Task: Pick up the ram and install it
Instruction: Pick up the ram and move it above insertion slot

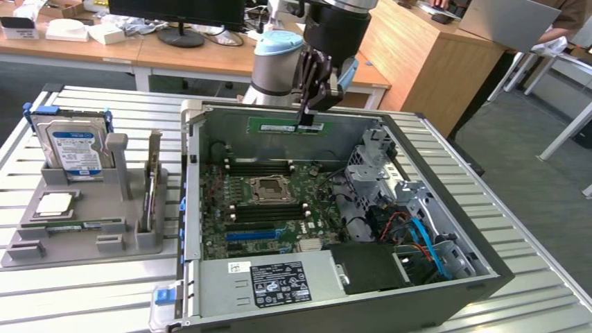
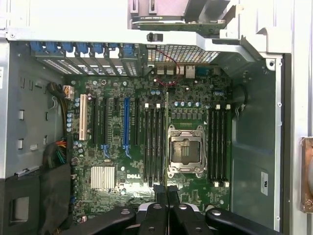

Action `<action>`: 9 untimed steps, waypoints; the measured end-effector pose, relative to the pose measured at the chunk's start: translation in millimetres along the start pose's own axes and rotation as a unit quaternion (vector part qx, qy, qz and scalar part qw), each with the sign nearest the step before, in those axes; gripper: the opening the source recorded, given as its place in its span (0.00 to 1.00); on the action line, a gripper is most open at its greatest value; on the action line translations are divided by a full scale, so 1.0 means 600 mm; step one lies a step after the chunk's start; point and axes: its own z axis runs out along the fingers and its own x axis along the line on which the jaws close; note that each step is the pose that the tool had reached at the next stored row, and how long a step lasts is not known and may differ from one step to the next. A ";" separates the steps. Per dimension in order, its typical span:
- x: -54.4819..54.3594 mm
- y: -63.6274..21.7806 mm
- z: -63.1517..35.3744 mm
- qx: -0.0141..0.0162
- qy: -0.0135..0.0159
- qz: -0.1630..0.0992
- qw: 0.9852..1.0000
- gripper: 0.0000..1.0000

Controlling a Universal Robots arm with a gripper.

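My gripper is shut on the ram, a long green stick with a white label. It hangs level over the far side of the open computer case. Below it lies the motherboard with its dark memory slots beside the processor socket. In the wrist view my gripper sits with its black fingers pressed together above the board. There the memory slots run on either side of the socket.
A grey fixture at the exterior view's left holds the blue-labelled hard drive, the silver processor chip and a second green stick. The case's power supply and drive cage flank the board. Desks stand behind.
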 end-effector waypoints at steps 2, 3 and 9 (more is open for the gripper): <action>0.000 0.000 0.002 0.000 0.000 0.000 1.000 0.11; 0.000 0.000 0.003 0.000 0.000 0.000 1.000 0.11; 0.000 0.000 0.012 0.000 0.000 0.000 1.000 0.11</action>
